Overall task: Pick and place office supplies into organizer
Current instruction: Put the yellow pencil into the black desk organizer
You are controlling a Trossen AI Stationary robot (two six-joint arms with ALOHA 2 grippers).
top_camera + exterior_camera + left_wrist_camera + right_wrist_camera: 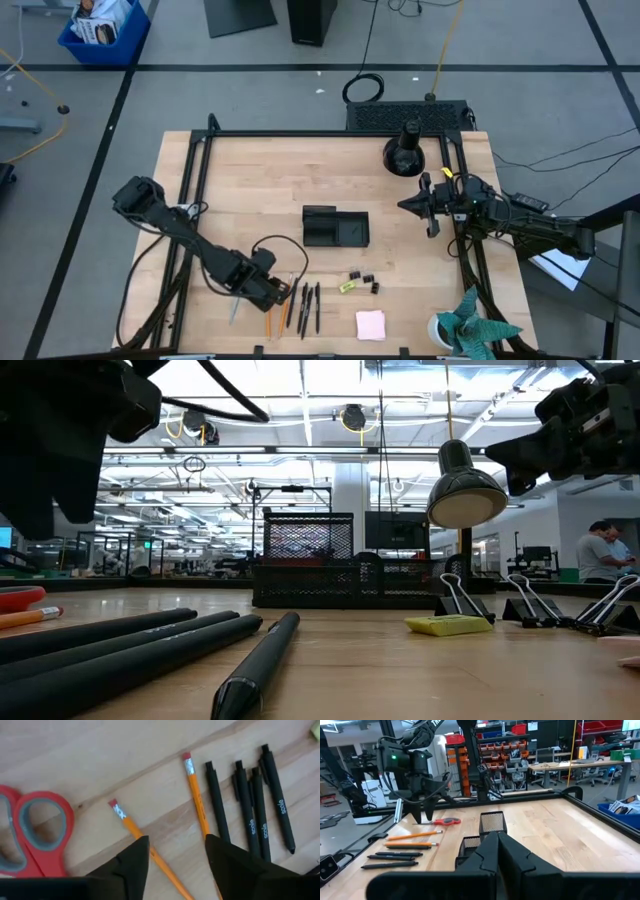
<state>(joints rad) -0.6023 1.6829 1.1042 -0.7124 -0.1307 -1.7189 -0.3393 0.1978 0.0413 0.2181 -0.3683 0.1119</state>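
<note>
We've got the left gripper (175, 852) hanging over the orange pencils (196, 795) with its jaws released, nothing in them. Those pencils lie on the surface between the red scissors (42, 832) and the black pens (250, 800), near the organizer (335, 227). The right gripper (495, 845) waits beside the organizer, jaws clenched, empty.

The left arm reached in from the table's left side toward its front edge, and the left gripper (268, 292) hung just above the wood with its 2 fingers (131, 862) spread apart and nothing between them. The right arm waited near the right edge, raised off the surface, with the right gripper (408, 205) closed and empty, its 2 fingers (492, 852) pressed together.
</note>
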